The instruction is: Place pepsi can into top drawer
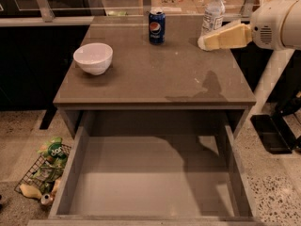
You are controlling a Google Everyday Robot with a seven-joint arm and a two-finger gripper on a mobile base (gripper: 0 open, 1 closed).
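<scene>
The pepsi can (156, 27) stands upright near the back edge of the grey-brown table (155, 79), dark blue with its round logo facing me. The top drawer (150, 182) is pulled open below the table's front edge, its flat floor bare. My gripper (203, 42) comes in from the right on a white arm, its cream fingers pointing left above the table's back right part, to the right of the can and apart from it. It holds nothing that I can see.
A clear water bottle (213, 12) stands at the back right, just behind the gripper. A white bowl (93, 58) sits on the left of the table. A wire basket of snack bags (44, 173) lies on the floor to the left of the drawer.
</scene>
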